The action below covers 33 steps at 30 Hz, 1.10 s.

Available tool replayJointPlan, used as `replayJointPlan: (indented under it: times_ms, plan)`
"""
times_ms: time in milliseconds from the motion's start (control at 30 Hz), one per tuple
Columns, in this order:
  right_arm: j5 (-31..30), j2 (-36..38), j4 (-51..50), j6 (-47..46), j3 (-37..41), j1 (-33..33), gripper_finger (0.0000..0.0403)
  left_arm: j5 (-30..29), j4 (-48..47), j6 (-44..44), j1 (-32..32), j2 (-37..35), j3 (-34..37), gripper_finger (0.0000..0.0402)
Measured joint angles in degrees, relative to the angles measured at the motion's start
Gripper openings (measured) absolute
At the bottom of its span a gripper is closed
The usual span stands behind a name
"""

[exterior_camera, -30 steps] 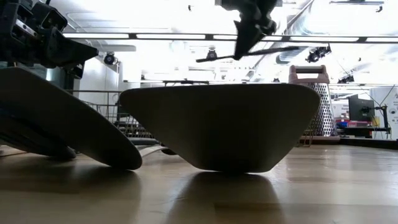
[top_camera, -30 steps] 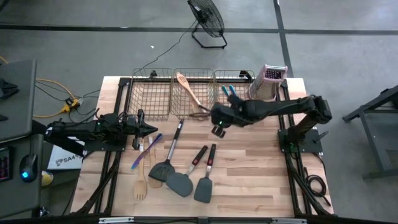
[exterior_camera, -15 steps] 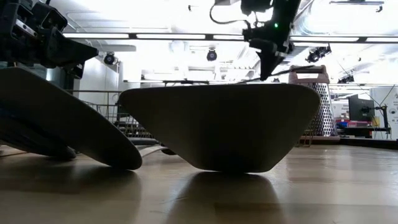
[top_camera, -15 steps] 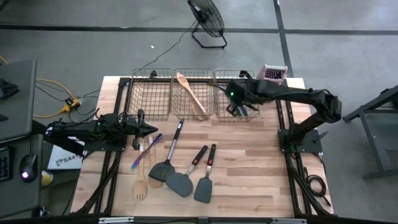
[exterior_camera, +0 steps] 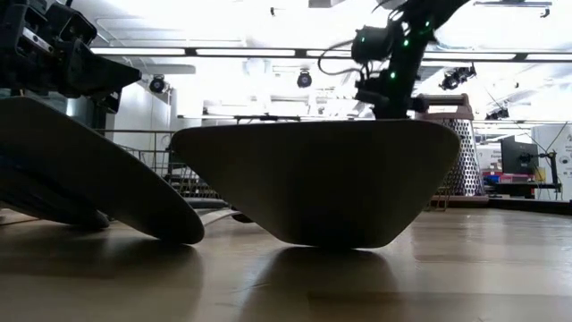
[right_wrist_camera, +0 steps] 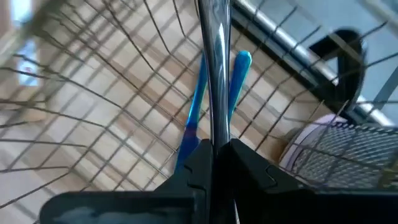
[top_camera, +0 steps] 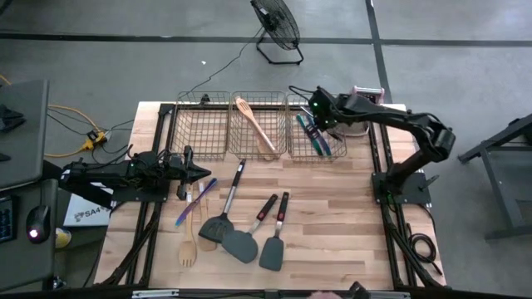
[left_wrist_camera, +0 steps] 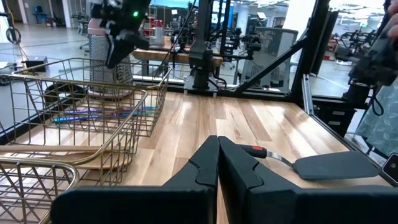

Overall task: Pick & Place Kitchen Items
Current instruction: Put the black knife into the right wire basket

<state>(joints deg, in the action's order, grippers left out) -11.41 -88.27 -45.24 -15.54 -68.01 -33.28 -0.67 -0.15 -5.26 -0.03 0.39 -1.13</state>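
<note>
You see three baskets (top_camera: 259,126) lined along the table's (top_camera: 349,224) twelve o'clock edge; spatulas (top_camera: 241,237) lie fanned toward six o'clock, the grater (top_camera: 366,98) at one o'clock.

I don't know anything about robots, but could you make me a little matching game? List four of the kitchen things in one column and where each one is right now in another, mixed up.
Things:
1. wooden spoon
2. blue pieces
3. wooden fork
4. metal-handled utensil

Places:
A. lying on the bare table
B. clamped in the right gripper
C. lying in the middle basket
D. lying loose in the right basket

Pairs: 1-C, 2-D, 3-A, 4-B.

The left gripper waits shut at the table's left side.
</note>
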Motion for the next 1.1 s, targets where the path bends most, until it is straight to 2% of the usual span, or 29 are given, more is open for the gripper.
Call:
replayJointPlan:
  times_ms: [267, 567, 1100]
  plan:
    - [3.6, -8.5, 8.7, -4.0, 0.0, -4.0, 0.0032, 0.0, 0.0, 0.0, 0.0, 0.0, 0.0, 0.0003]
    - [5.1, -14.8, 10.8, -8.3, 0.0, -5.9, 0.0034, 0.0, 0.0, 0.0, 0.0, 0.0, 0.0, 0.0003]
    - [7.5, -15.6, 9.7, -11.9, -0.1, -5.6, 0.0036, 0.0, 0.0, 0.0, 0.0, 0.0, 0.0, 0.0003]
